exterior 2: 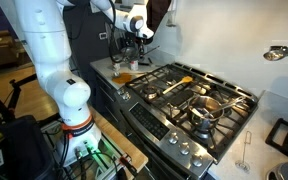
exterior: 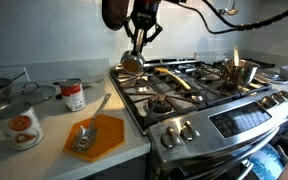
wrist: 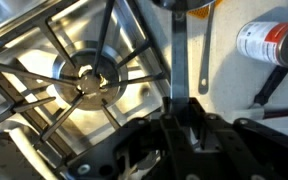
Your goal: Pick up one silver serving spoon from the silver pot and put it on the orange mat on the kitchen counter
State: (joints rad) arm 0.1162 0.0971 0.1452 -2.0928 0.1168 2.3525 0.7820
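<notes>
Overhead, the black gripper (exterior: pixel 141 38) is clamped on the long thin handle of a shiny silver serving spoon (exterior: pixel 132 62). It hangs bowl-down in open air over the steel gas stove's (exterior: pixel 234 118) rear corner, beside the smooth pale kitchen counter (exterior: pixel 46 150). The flat, angular orange mat (exterior: pixel 109 128) lies at the counter's front edge, and the small silver pot (exterior: pixel 241 72) sits at the stove's far corner.

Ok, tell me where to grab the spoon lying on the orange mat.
Grip the spoon midway along its thin handle, coming straight down with jaws across it. It lies flat on the orange mat, so the handle's narrow sides are free; the round bowl looks too wide.
</notes>
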